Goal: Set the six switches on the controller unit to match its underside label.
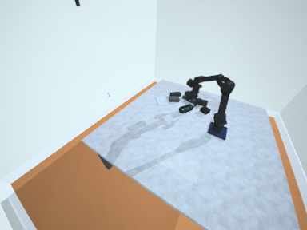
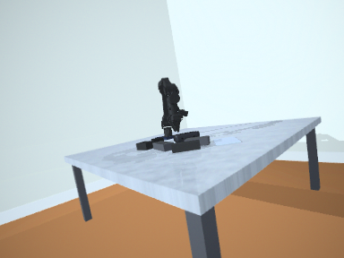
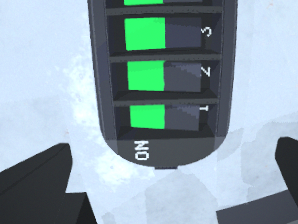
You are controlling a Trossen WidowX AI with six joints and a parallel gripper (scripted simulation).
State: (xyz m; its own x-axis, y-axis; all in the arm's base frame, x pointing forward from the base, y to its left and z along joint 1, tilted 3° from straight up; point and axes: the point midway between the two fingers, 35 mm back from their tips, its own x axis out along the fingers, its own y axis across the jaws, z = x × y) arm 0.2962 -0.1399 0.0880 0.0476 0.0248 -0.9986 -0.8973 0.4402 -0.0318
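The dark grey controller unit (image 1: 186, 109) (image 2: 186, 136) (image 3: 167, 149) sits on the bench with its switches facing up. In the wrist view its rounded end with the printed ON is nearest, then switches 1, 2 and 3; part of one more shows at the top edge. Their green ends are on the left, the ON side, and dark ends on the right. I cannot tell surely which ends are down. The label is hidden underneath. My gripper (image 1: 194, 100) (image 3: 176, 151) is open and empty, above the bench by the unit's ON end, its fingers wide on either side in the wrist view.
A small dark block (image 1: 205, 110) (image 2: 144, 145) lies near the unit. Other dark modules (image 1: 173, 98) (image 2: 185, 146) lie around it, with a pale sheet (image 1: 161, 101) (image 2: 228, 141) beyond. A grey block (image 3: 260, 207) shows at the wrist view's lower right.
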